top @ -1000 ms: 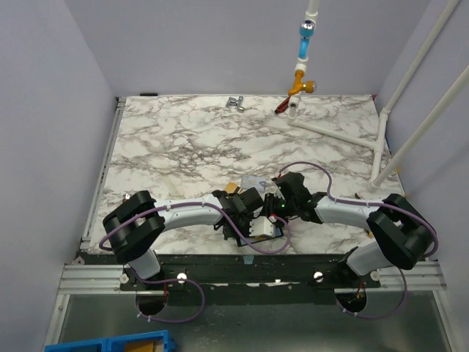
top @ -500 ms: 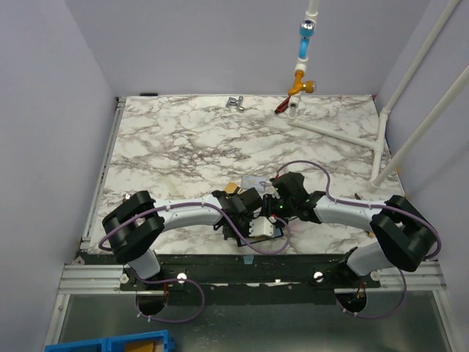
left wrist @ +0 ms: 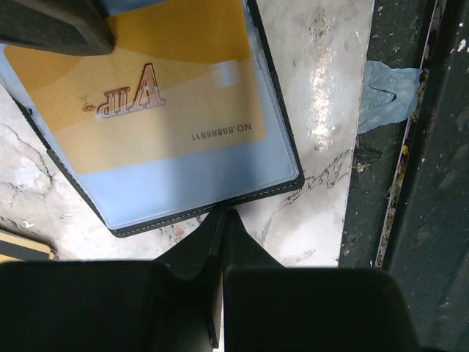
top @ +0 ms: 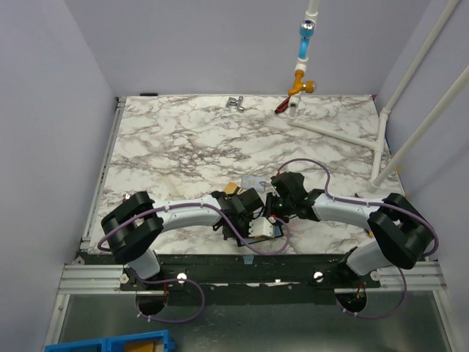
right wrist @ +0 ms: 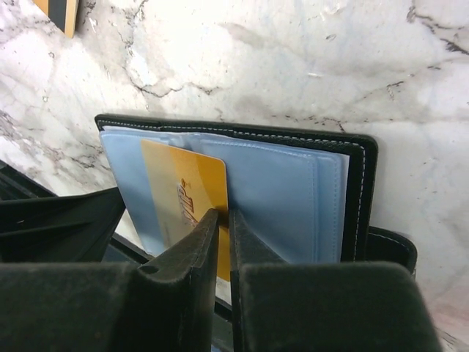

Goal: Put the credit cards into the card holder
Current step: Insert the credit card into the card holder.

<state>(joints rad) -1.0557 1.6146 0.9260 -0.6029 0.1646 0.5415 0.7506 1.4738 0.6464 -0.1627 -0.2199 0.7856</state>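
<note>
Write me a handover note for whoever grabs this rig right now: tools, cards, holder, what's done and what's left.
Left tool: shut, pinching the open card holder's near edge.
Right tool: closed on the gold card's edge.
Done: gold card is under the holder's clear sleeve; how deep is unclear.
Striped tan card and what looks like a pale card: on the marble table, outside the holder.
To do: seat the gold card, release, load the rest.
</note>
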